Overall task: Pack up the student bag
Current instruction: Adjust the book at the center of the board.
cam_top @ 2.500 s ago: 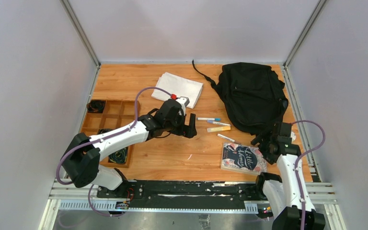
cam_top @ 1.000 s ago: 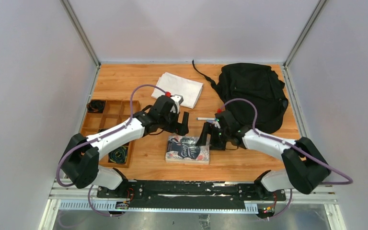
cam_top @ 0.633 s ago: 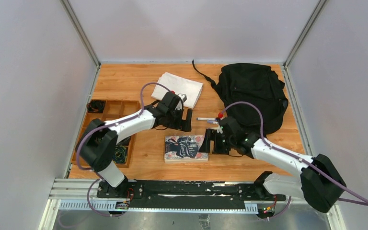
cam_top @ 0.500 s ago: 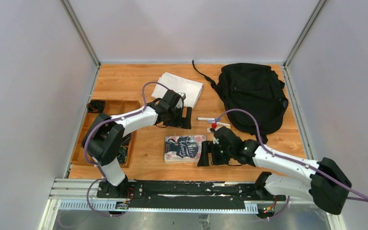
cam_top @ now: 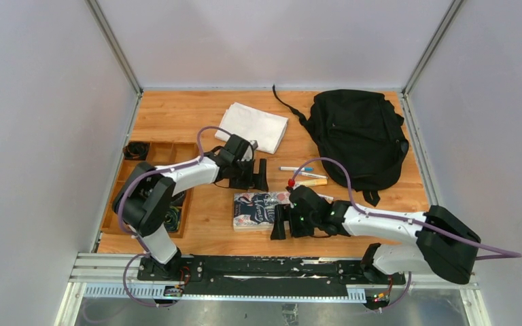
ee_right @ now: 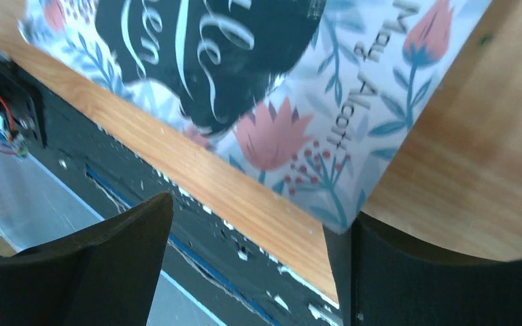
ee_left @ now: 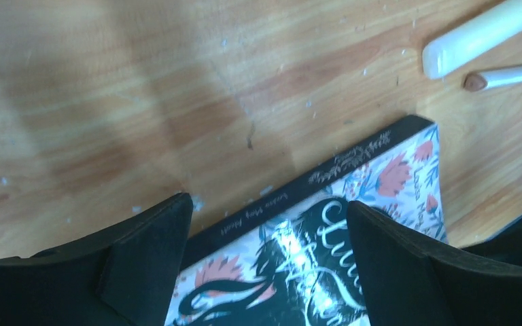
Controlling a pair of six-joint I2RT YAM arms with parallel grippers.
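The student bag (cam_top: 360, 136), a big black backpack, lies at the back right of the table. A floral paperback book (cam_top: 259, 208) lies flat near the front centre. My left gripper (cam_top: 259, 178) hovers open just behind the book; in the left wrist view its open gripper (ee_left: 268, 221) straddles the book (ee_left: 326, 251) by its dark spine. My right gripper (cam_top: 277, 224) is open at the book's near right corner. In the right wrist view that gripper (ee_right: 258, 217) spans the table's front edge, and the book (ee_right: 258, 75) has its corner against the right finger (ee_right: 435, 278).
Three pens (cam_top: 296, 168) and a yellow highlighter (cam_top: 310, 182) lie between the book and the bag. A folded white cloth (cam_top: 253, 126) sits at the back centre. A wooden divider tray (cam_top: 151, 170) holding cables stands at the left. The black base rail (ee_right: 197, 238) runs below the table's front edge.
The book has moved from the front right to the front centre. My right gripper then slid from its right edge to its near right corner. My left arm pulled back slightly.
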